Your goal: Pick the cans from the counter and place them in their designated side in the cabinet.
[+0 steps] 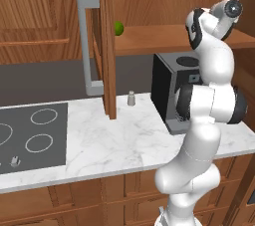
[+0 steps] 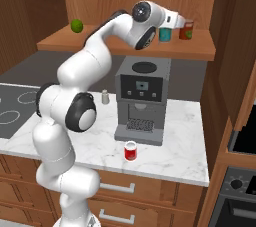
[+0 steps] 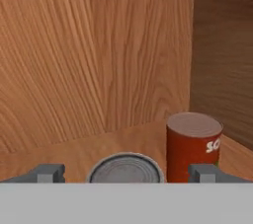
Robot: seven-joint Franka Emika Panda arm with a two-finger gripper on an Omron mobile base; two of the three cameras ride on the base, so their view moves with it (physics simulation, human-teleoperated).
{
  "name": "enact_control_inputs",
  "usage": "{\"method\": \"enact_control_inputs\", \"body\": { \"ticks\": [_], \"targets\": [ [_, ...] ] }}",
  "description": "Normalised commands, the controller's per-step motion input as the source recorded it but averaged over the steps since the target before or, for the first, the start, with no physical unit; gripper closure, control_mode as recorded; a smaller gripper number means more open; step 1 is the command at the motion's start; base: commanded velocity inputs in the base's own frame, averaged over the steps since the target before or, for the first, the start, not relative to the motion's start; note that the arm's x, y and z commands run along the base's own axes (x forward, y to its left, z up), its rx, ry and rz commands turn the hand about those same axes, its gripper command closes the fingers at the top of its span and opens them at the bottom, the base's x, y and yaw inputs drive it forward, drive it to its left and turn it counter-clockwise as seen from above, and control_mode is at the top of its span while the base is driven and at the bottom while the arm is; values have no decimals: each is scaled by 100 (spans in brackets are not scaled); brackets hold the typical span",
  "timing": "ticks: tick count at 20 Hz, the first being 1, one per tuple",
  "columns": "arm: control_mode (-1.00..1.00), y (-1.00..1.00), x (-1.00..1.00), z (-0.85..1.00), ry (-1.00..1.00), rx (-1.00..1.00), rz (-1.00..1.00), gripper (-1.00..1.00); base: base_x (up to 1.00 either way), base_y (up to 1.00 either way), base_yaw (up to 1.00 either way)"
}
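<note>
Teal can (image 2: 164, 34) standing upright on the plank shelf of the cabinet (image 2: 200, 50), toward its right end, just left of a darker brownish-red can (image 2: 186, 30). Seen in the hand view as a silvery round top (image 3: 126, 169) low in the middle, right between the two finger tips (image 3: 49, 172), neither tip touching it. Gripper (image 3: 126, 173) spread wide around that can, holding nothing. Brownish-red can (image 3: 193, 145) just beside and slightly beyond, near the cabinet's right wall, with white lettering on its side.

Arm reaching up from the base to shelf height, hand level with the two cans in the right base view. Green lime-like ball (image 2: 76, 25) at the shelf's far left end, well apart from the cans.

Below the shelf, on the counter (image 2: 180, 151): bright red can (image 2: 130, 151) upright near the front edge, just in front of a grey coffee machine (image 2: 141, 98). Small grey shaker (image 2: 105, 96) farther back, left of the machine. Dark hob (image 1: 35, 135) with white rings inset at the counter's left. Cabinet door (image 1: 107, 46) swung open, grey bar handle (image 1: 85, 41) facing left.
</note>
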Motion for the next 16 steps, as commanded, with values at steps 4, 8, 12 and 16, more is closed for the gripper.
{"method": "enact_control_inputs", "body": {
  "ticks": [4,8,12,16],
  "targets": [
    [-100,0,-27,23,-17,0,4,-100,0,0,0],
    [-100,0,-38,31,-13,0,4,-100,0,0,0],
    [-100,0,-48,29,-11,0,4,-100,0,0,0],
    [-100,1,-56,25,-8,0,3,-100,0,0,0]
  ]
}}
